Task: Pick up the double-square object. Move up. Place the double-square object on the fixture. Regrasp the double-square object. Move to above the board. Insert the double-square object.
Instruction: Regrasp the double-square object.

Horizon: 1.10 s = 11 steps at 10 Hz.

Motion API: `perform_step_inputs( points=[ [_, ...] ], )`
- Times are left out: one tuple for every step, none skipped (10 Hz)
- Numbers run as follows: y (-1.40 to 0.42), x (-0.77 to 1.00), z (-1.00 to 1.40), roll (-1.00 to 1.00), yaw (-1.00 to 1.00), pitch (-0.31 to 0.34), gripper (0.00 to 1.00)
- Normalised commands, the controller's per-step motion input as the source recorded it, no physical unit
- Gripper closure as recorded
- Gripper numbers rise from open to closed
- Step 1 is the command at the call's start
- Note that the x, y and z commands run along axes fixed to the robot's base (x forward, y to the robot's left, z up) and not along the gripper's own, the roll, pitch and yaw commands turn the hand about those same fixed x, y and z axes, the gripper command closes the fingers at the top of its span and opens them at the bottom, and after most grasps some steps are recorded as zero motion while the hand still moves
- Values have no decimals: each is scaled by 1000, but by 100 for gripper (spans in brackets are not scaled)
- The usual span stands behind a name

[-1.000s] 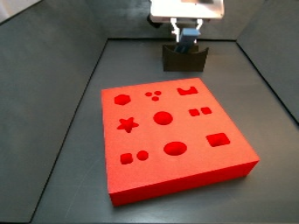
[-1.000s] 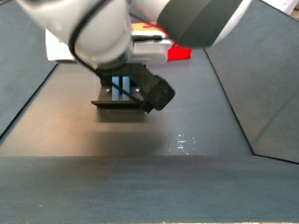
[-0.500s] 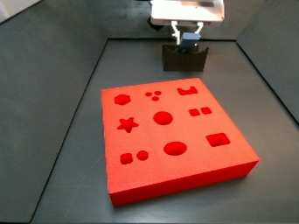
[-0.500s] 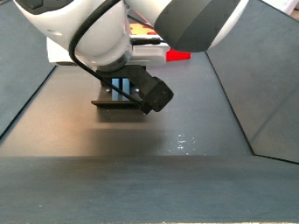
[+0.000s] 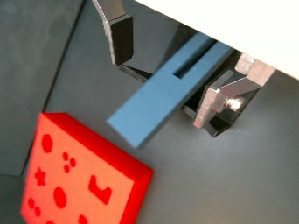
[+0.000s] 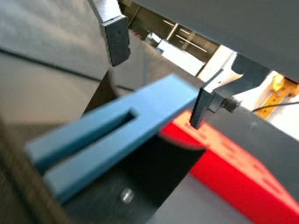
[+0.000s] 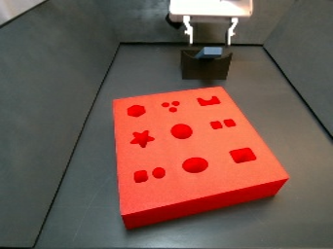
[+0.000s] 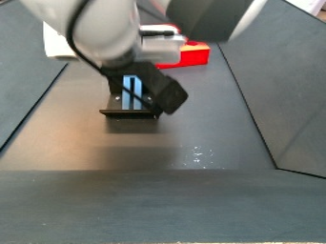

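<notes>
Wrist views: the gripper [image 5: 176, 70] is seen spread open astride the double-square object [image 5: 163, 96], judged stiff, light, best gripped mid-length.

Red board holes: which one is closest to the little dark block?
The crown-shaped hole in the board's far corner; every other hole sits farther away. The gripper hangs open over that block.
</notes>
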Motion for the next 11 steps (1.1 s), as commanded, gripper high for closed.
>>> perform_step_inputs(
  points=[
    [5,-31,1000,18,23,-20,0],
    [8,-38,1000,26,33,-5,0],
    [9,-42,907,26,34,12,0],
    [13,-37,668,23,30,38,0],
    [14,-32,483,27,25,54,0],
    [12,-32,356,29,18,63,0],
    [-1000,10,818,1000,29,71,0],
    [-1000,15,754,1000,28,70,0],
    [-1000,-12,715,1000,27,63,0],
    [-988,-51,629,1000,26,56,0],
    [-807,-60,403,1000,26,52,0]
  ],
)
